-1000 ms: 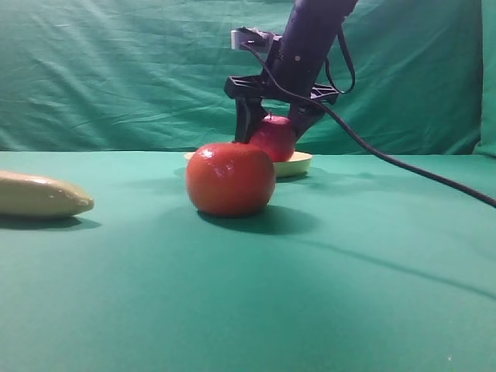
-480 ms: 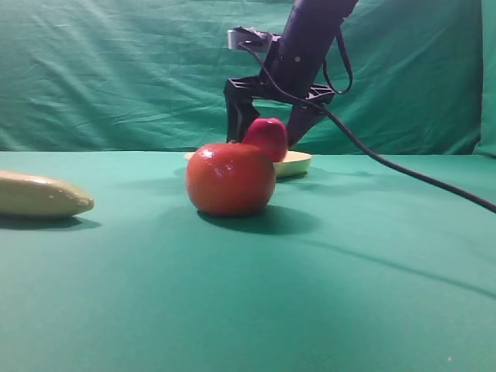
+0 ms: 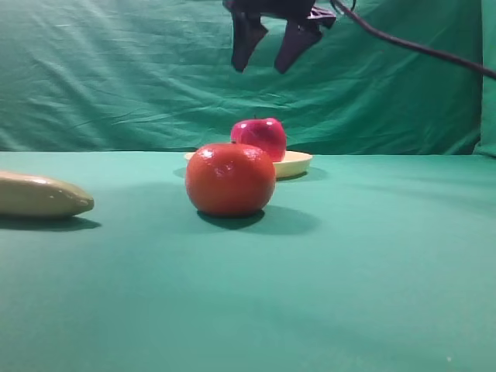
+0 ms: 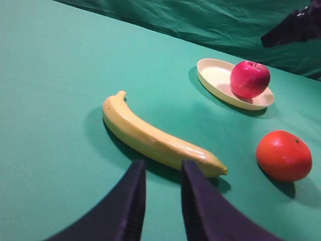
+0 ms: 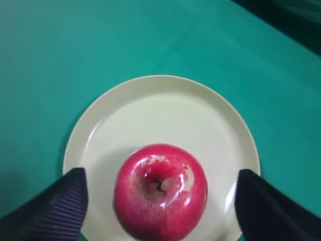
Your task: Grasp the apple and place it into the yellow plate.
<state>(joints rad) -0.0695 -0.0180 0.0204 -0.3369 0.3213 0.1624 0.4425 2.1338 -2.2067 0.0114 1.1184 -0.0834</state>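
apple (image 5: 160, 191) seated in yellow plate (image 5: 150, 105); right gripper (image 3: 267, 46) held above, jaws spread, nothing gripped; left gripper (image 4: 161, 188) narrowly parted, nothing held

- Light is bright and even in all three views, falling mostly from above.
- In the exterior high view the tomato (image 3: 230, 179) throws a soft shadow to its right on the green cloth (image 3: 349, 263); the picture is slightly soft and grainy.
- In the left wrist view the banana (image 4: 155, 138) and tomato (image 4: 284, 155) cast dark shadows beside them.
- In the right wrist view the apple (image 5: 160, 191) shows white glare patches near its stem, and the gripper fingers (image 5: 55, 203) at the lower corners are blurred.
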